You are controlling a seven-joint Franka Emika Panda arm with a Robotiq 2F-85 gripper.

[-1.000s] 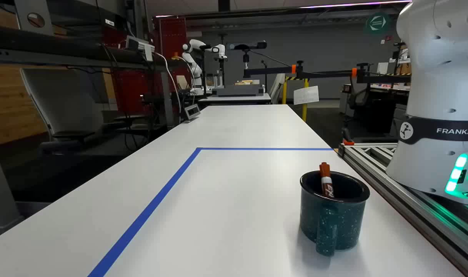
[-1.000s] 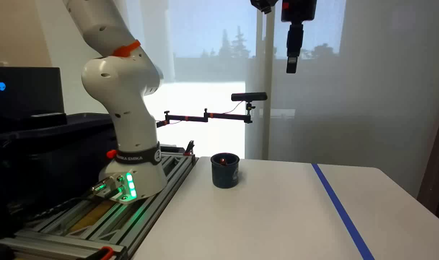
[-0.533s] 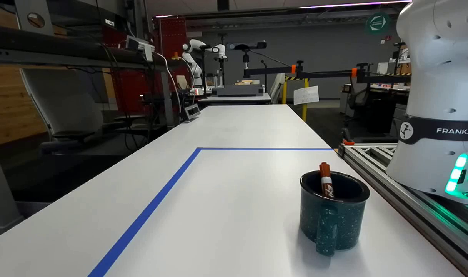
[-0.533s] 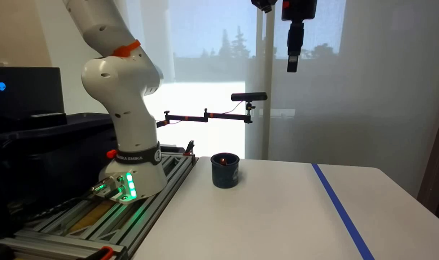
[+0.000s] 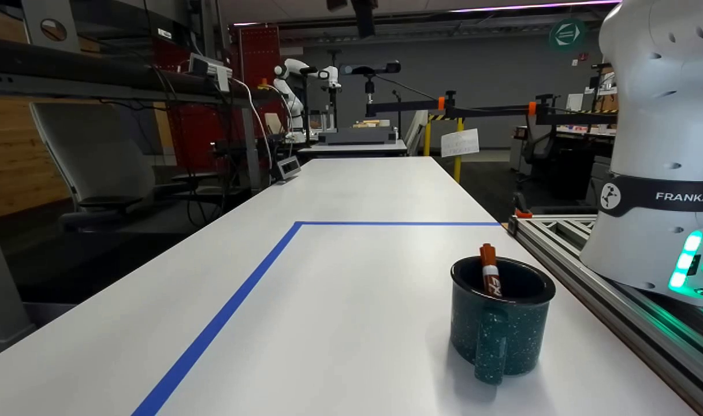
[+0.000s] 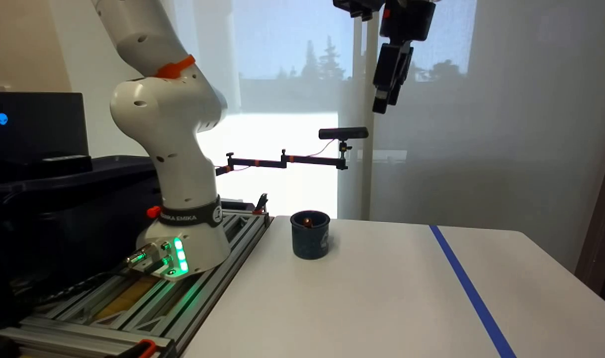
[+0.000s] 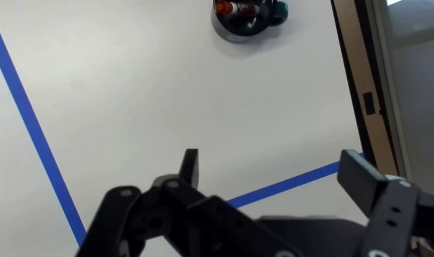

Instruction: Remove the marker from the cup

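Observation:
The cup is a dark teal speckled mug with a dark inside. It stands upright on the white table in both exterior views (image 5: 467,329) (image 6: 309,244) and at the top edge of the wrist view (image 7: 233,28). The marker (image 5: 490,276) leans inside it, its red-orange cap above the rim; in an exterior view only the cap end (image 6: 307,223) shows. In the wrist view the marker (image 7: 234,8) lies across the cup's mouth, its lower end hidden in the dark inside. My gripper (image 6: 386,105) is high above the table, away from the cup. Its fingers (image 7: 269,154) are wide apart with nothing between them.
Blue tape (image 5: 241,294) marks lines on the white table (image 5: 339,323). The robot's metal base rail (image 6: 232,278) runs beside the table, close to the cup. A black camera on a jointed arm (image 6: 343,133) stands beyond the table edge.
My gripper has turned and tilted, and its fingertips have moved a little lower and toward the cup's side. Two fingers now show separately. The cup and marker have not moved.

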